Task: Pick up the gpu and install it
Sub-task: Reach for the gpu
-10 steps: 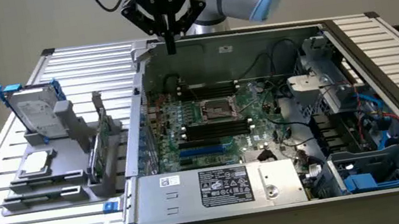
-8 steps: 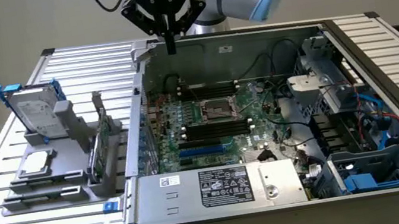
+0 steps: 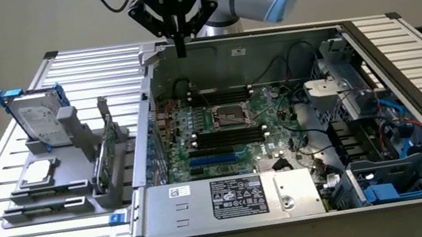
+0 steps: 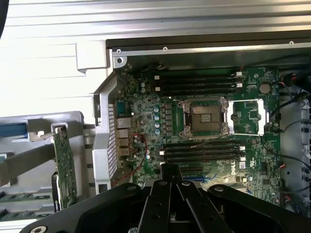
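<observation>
gpu (image 3: 108, 152) upright in rack (image 3: 47, 205), beside computer case (image 3: 268, 49)

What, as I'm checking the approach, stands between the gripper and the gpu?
The case's side wall. The gripper hangs above the case; the gpu stands upright in a gray stand outside it, top edge uncovered.

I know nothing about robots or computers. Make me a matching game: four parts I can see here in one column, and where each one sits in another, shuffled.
Things
1. thin green circuit card, the gpu
2. silver hard drive in a blue frame
3. small square silver chip
4. square metal processor socket

Places
A. lying flat on the grey stand
B. inside the open computer case, on the green motherboard
C. standing on edge in the stand, nearest the case
D. propped upright, tallest item on the stand

Pairs: 1-C, 2-D, 3-A, 4-B
</observation>
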### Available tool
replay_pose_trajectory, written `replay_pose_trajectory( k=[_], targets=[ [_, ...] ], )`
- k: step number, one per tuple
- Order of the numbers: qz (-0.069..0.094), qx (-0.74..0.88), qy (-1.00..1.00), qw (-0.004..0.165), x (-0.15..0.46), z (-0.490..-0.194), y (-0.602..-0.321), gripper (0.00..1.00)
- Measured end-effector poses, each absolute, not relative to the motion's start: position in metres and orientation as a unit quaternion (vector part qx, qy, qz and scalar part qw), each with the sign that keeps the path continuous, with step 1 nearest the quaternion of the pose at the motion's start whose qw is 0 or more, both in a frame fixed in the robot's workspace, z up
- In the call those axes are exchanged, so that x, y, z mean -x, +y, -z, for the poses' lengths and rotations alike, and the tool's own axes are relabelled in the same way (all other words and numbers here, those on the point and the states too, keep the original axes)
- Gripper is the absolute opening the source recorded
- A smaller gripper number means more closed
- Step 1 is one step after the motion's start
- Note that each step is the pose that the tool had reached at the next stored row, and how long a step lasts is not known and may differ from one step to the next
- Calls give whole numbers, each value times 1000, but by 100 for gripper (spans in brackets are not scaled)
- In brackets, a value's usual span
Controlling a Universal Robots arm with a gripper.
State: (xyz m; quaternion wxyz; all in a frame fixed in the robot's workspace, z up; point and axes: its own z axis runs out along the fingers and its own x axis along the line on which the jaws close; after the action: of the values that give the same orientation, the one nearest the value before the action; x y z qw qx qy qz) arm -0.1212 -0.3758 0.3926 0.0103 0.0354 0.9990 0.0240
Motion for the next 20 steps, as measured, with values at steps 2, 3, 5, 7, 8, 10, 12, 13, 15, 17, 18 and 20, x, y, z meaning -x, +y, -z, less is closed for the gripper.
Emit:
replay_pose_trajectory(
  k=[2, 3, 5, 7, 8, 10, 12, 13, 15, 17, 18, 20],
  targets=[
    [-24, -35, 999, 10, 121, -393, -376, 11],
    [-24, -35, 999, 10, 123, -393, -376, 11],
    [-24, -35, 999, 8, 131, -393, -376, 11],
    [-24, -35, 999, 6, 140, -392, -376, 11],
    [-24, -35, 999, 6, 145, -392, -376, 11],
    [-24, -36, 999, 5, 154, -392, -376, 11],
    [-24, -36, 999, 4, 163, -392, -376, 11],
    [-24, -36, 999, 4, 168, -392, -376, 11],
    [-24, -36, 999, 3, 177, -391, -375, 11],
    [-24, -36, 999, 2, 186, -391, -375, 11],
    [-24, -36, 999, 2, 190, -391, -375, 11],
    [-24, -36, 999, 1, 200, -390, -375, 11]
  ],
)
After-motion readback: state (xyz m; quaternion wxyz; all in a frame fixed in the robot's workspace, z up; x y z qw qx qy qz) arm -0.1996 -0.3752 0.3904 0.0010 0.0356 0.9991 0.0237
